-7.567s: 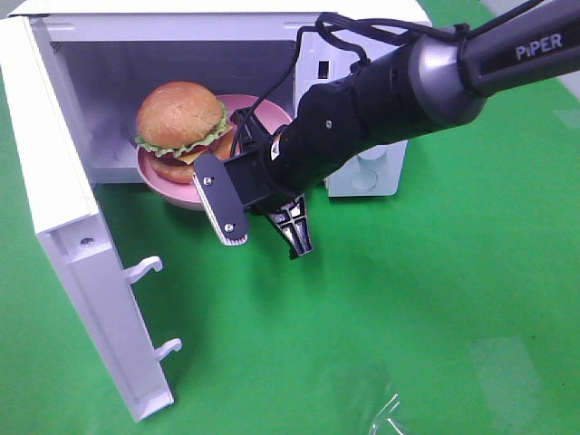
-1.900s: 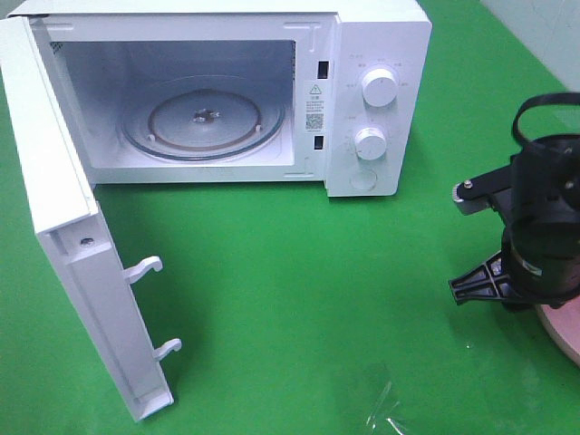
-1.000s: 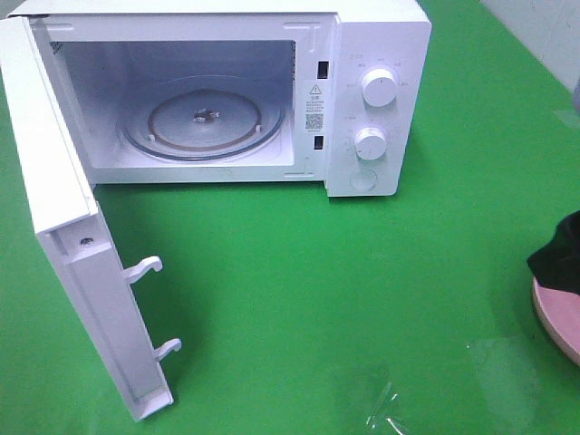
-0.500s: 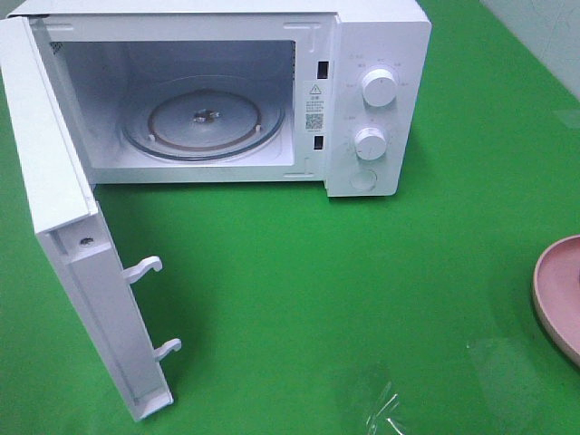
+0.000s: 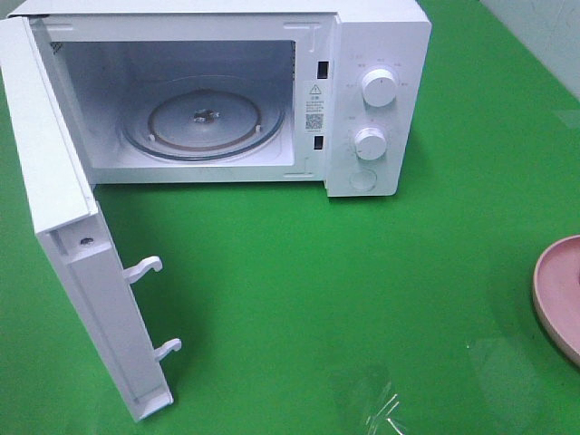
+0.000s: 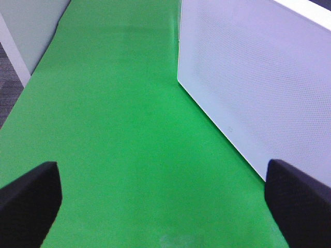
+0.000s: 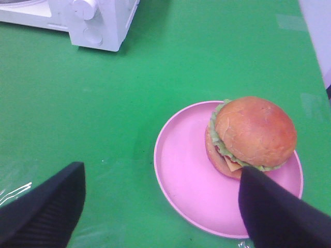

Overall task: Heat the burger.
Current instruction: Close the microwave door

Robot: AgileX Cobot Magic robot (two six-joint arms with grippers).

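The burger [image 7: 252, 137] sat on a pink plate [image 7: 191, 181] on the counter [image 5: 362, 299], well apart from the microwave [image 5: 376, 54], off to its right side. The microwave door [image 5: 68, 236] stood wide open and the glass turntable [image 5: 204, 120] inside had nothing on it. Judging from the earlier pictures, the food had been in the microwave and was taken out. The door was left to be shut. The right hand [image 7: 155, 206] hung above the plate with its two fingers spread wide and nothing between them. The left hand [image 6: 165, 201] was wide open too, holding nothing, beside the back of the open door. The counter was covered in a bright green cloth, smooth and flat, with a bit of clear wrap [image 5: 385, 412] lying near the front edge. A pale wall [image 6: 31, 31] showed past the cloth's edge.
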